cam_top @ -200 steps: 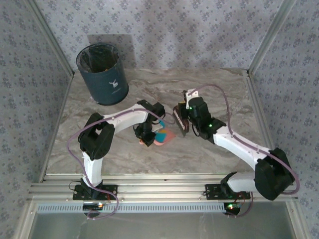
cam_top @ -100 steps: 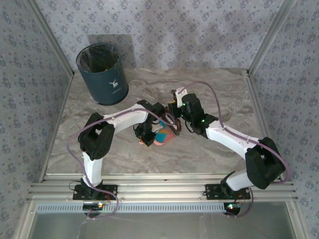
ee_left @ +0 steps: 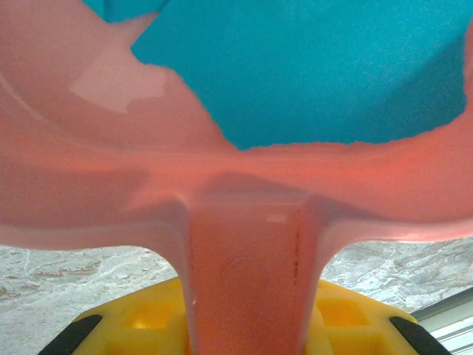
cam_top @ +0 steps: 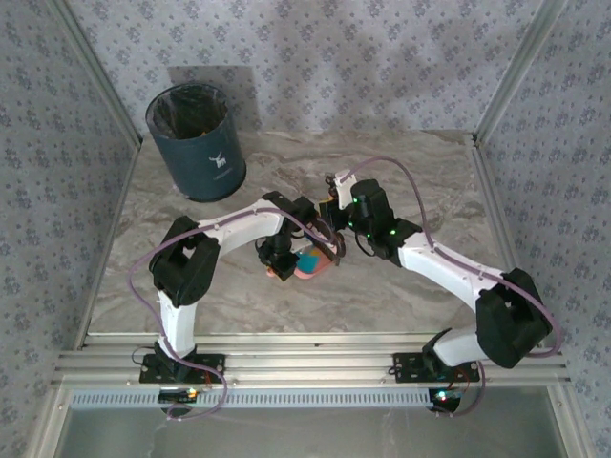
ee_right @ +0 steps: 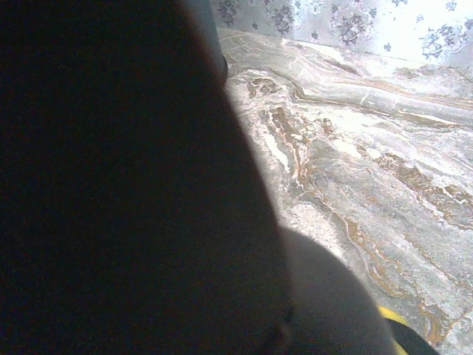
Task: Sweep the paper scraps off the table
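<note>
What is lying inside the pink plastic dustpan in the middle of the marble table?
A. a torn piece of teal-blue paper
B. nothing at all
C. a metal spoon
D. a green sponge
A: the left wrist view shows a teal-blue paper scrap with a ragged edge lying in the pink plastic dustpan.

Marble table (cam_top: 420, 172), dark blue bin (cam_top: 196, 143) far left

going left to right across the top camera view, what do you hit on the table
dark blue bin → left tool, shut on the dustpan's handle → pink dustpan → right arm
</note>
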